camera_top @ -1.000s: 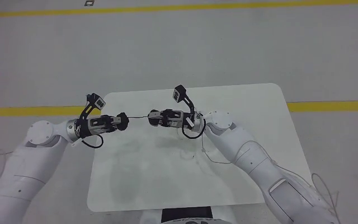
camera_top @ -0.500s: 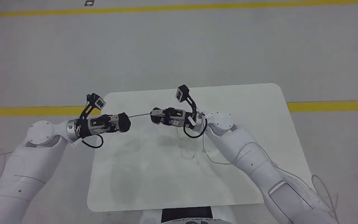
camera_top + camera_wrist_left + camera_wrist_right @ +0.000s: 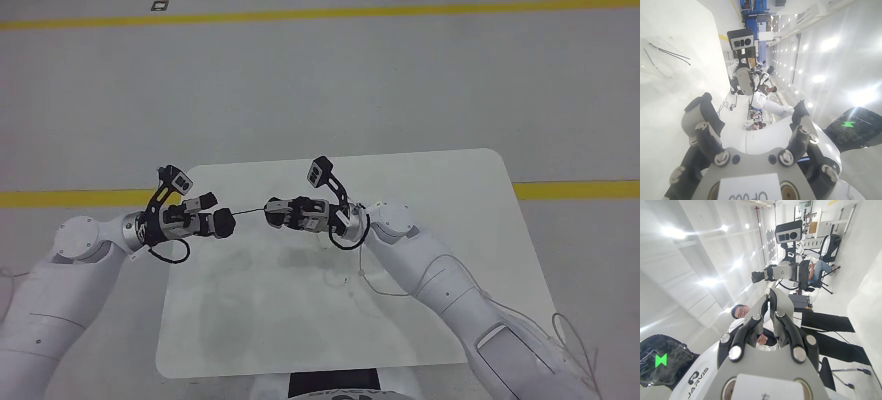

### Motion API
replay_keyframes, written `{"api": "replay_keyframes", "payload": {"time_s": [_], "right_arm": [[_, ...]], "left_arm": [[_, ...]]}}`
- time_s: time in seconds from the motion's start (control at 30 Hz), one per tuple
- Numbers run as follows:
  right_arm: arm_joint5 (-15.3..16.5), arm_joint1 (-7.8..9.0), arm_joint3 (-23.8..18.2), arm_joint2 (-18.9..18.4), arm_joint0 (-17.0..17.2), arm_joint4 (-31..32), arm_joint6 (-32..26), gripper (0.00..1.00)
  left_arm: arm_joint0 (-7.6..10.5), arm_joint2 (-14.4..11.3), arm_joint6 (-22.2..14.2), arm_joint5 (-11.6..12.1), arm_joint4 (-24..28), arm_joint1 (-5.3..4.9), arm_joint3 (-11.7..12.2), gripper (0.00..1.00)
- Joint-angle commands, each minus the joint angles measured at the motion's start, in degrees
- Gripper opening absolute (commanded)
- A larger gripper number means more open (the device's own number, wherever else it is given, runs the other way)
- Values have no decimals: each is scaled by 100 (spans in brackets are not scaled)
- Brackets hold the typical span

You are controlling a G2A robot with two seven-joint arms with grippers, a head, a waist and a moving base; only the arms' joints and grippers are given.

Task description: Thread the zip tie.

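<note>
A thin black zip tie (image 3: pixel 246 210) hangs level above the white table (image 3: pixel 450 200), running between the two grippers. My right gripper (image 3: pixel 271 211) is shut on one end of it, and its fingers (image 3: pixel 772 298) stand almost together. At the tie's other end is my left gripper (image 3: pixel 216 214), open, with its black fingers (image 3: pixel 705 98) spread wide on either side of the tie. From the left wrist view I cannot make out the tie between those fingers. The right gripper (image 3: pixel 745 83) faces the left one from a short way off.
Spare black zip ties (image 3: pixel 672 54) lie loose on the table, seen faintly as thin lines (image 3: pixel 385 288) beside the right forearm. The table's rounded far edge (image 3: pixel 350 158) runs close behind both grippers. A person sits on a chair (image 3: pixel 817 270) in the room behind.
The left gripper's fingers have spread apart from around the tie's end. The right gripper has shifted slightly and still holds the tie.
</note>
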State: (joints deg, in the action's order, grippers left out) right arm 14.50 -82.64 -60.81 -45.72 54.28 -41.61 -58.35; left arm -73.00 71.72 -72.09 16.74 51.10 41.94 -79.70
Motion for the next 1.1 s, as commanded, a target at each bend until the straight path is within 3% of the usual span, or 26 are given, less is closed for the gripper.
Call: {"api": "replay_keyframes", "payload": {"time_s": [0.0,0.13,0.33,0.53,0.67,0.83,0.87,1.0,1.07], "right_arm": [[0,1,-3,-2,2,-2,1,0],[-64,-2,-180,-4,115,18,152,0],[-158,-42,-256,30,171,-37,133,0],[-153,-45,-233,30,150,53,222,0],[-259,-39,-418,26,267,157,383,0],[-354,-38,-495,-1,321,193,385,0],[-366,-41,-497,-2,327,202,385,0],[-386,-58,-478,5,328,235,397,0],[-383,-69,-463,8,324,241,402,0]], "left_arm": [[-1,0,1,-1,-1,-1,0,100],[-42,-50,200,-65,-44,25,-95,100],[-57,-56,-13,-105,150,62,-109,100],[-51,-50,-14,-88,117,62,-107,100],[-85,-75,181,-169,74,83,-214,100],[-104,-63,69,-195,129,104,-233,100],[-104,-61,47,-199,138,110,-227,98],[-93,-58,-27,-233,157,128,-204,60],[-85,-55,-55,-247,150,137,-190,50]]}}
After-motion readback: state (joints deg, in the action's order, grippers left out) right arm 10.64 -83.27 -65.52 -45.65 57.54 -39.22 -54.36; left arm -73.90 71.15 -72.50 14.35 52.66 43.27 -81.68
